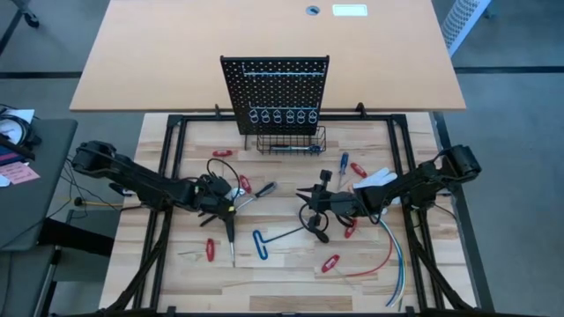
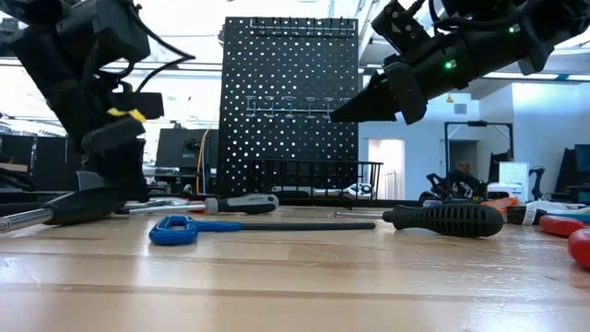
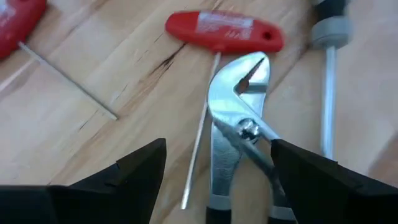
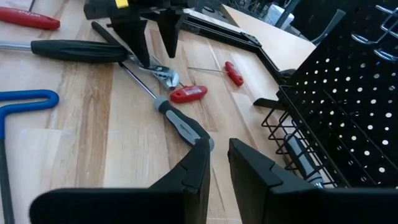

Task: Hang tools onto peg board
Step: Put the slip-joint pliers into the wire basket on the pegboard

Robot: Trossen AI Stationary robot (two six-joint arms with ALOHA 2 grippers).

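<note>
We see a pale wooden slatted tabletop (image 1: 282,282) inside a black metal frame (image 1: 172,176). Beyond it stands a tan smooth desk (image 1: 159,62) with a white label (image 1: 350,11) and a round grommet hole (image 1: 313,11). Red, blue and white cables (image 1: 392,255) trail across the slats. At far left a grey side table (image 1: 35,189) carries a pink paper note (image 1: 19,173).

red t-handle key (image 3: 224,31) and screwdriver (image 3: 328,74) crowd the pliers (image 3: 239,118).
</note>
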